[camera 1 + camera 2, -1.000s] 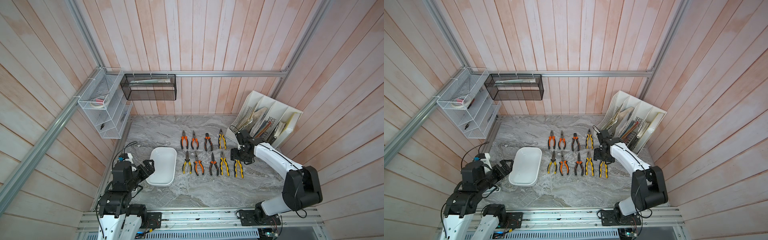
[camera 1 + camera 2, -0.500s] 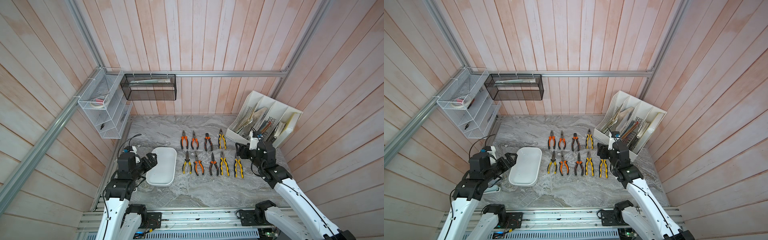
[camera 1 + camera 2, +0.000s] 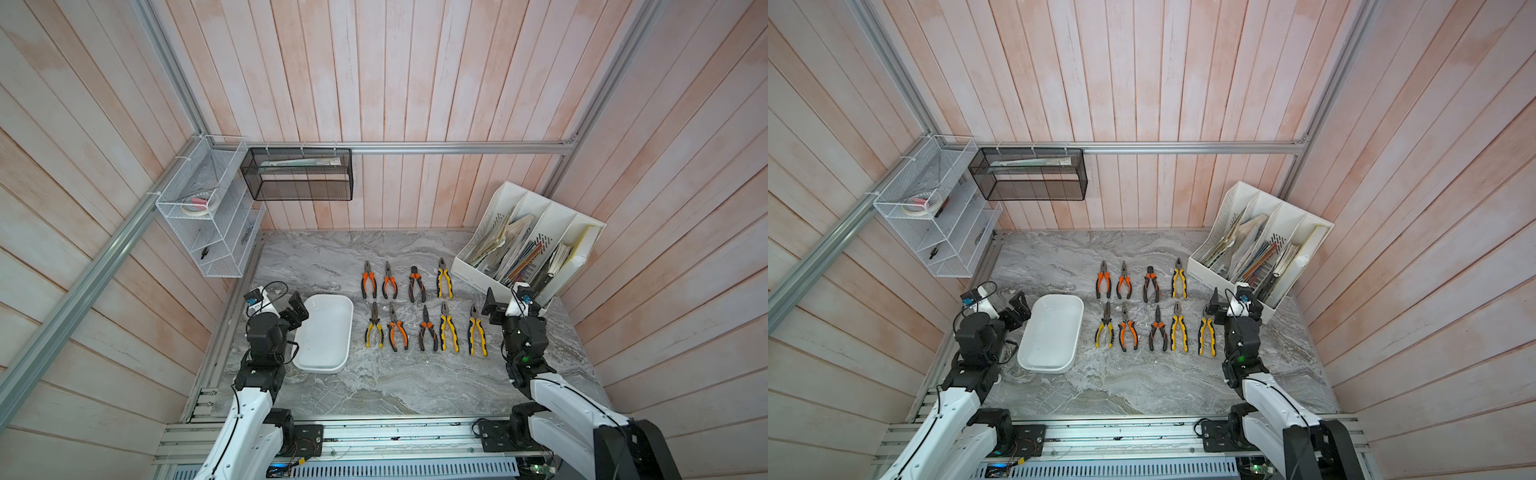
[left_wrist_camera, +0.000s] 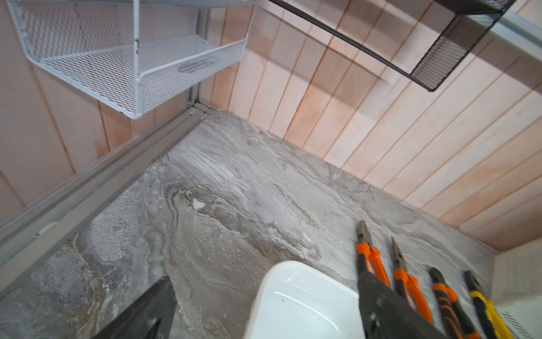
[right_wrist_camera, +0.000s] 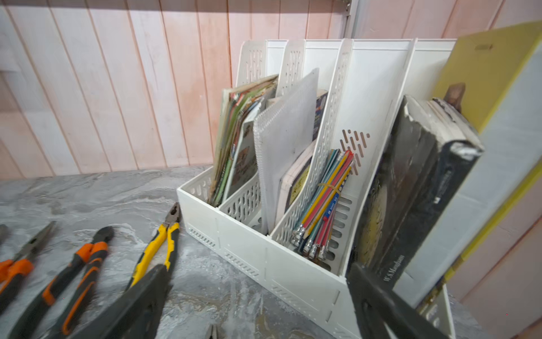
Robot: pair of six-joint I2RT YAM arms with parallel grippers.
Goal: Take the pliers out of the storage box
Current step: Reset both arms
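Several pliers lie in two rows on the marble table, orange-handled point(image 3: 368, 284) and yellow-handled point(image 3: 449, 328) among them. The rightmost yellow pair point(image 3: 477, 332) point(image 3: 1207, 332) lies just left of my right gripper. The white storage box point(image 3: 324, 332) point(image 3: 1050, 332) point(image 4: 293, 305) sits left of the rows, with nothing showing inside it. My left gripper point(image 3: 300, 311) point(image 3: 1019, 309) point(image 4: 264, 311) hangs open over the box's left rim, holding nothing. My right gripper point(image 3: 509, 309) point(image 3: 1235, 309) point(image 5: 258, 305) stands wide open and holds nothing, between the pliers and the file organizer.
A white slotted file organizer point(image 3: 528, 245) point(image 5: 264, 252) with books and pencils stands at the back right, close to my right gripper. A white mesh shelf point(image 3: 208, 216) point(image 4: 132, 67) and a black mesh basket point(image 3: 299, 174) hang on the walls. Bare marble point(image 3: 395, 386) stretches across the front.
My right arm has risen from over the rightmost pliers and moved a little to the right and toward the back, and its jaws have spread wider. My left gripper has moved toward the back along the box's left rim.
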